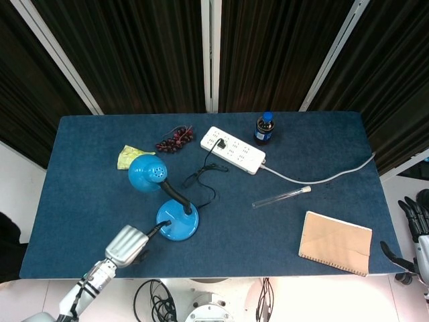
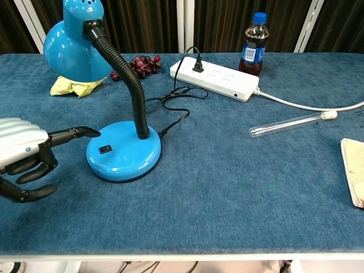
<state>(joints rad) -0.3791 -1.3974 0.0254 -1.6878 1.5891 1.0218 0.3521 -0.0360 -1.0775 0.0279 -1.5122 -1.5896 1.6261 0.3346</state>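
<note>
A blue desk lamp stands left of the table's middle, with its round base point(image 1: 179, 225) point(image 2: 122, 156), a black gooseneck and its shade point(image 1: 147, 171) point(image 2: 74, 42). A small black switch point(image 2: 104, 149) sits on the base. My left hand point(image 1: 127, 245) point(image 2: 23, 151) is just left of the base, one finger stretched toward its edge and the others curled in, holding nothing. I cannot tell whether the fingertip touches the base. My right hand point(image 1: 417, 228) hangs off the table's right edge with fingers apart, empty, and only the head view shows it.
The lamp's cord runs to a white power strip point(image 1: 233, 149) point(image 2: 216, 77), beside a dark soda bottle point(image 1: 265, 129) point(image 2: 253, 45). A glass test tube point(image 1: 281, 196) point(image 2: 293, 124) and a tan notebook point(image 1: 335, 243) point(image 2: 354, 170) lie right. Grapes point(image 1: 174, 139) point(image 2: 139, 65) and a yellow wrapper point(image 1: 129, 156) point(image 2: 74, 86) lie behind the lamp.
</note>
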